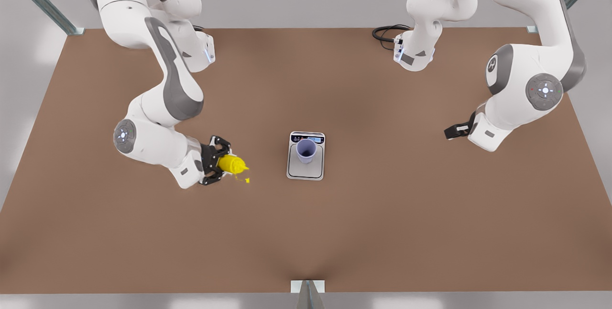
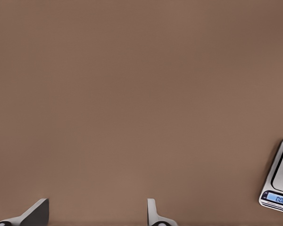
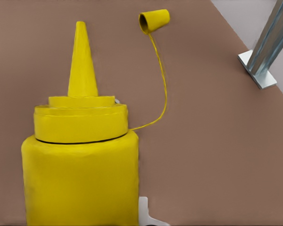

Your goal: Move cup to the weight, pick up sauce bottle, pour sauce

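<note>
The lavender-blue cup (image 1: pixel 305 150) stands upright on the plate of the silver-grey weight (image 1: pixel 306 171), near the table's middle. At the front view's left, my right gripper (image 1: pixel 217 160) is shut on the yellow sauce bottle (image 1: pixel 233 164), holding it tilted above the table. The cone nozzle points toward the cup but stops well short of it. In the right wrist view the sauce bottle (image 3: pixel 80 165) is close up, and its small cap (image 3: pixel 154 20) hangs loose on a thin tether. My left gripper (image 1: pixel 456 130) waits open at the front view's right. Its fingertips (image 2: pixel 37 212) are spread, with a corner of the weight (image 2: pixel 280 181) beyond them.
The brown table (image 1: pixel 306 232) has metal frame posts at its corners (image 3: pixel 266 52) and a bracket at the middle of the front edge (image 1: pixel 307 290). A black cable (image 1: pixel 387 34) loops near the far edge by one arm's base.
</note>
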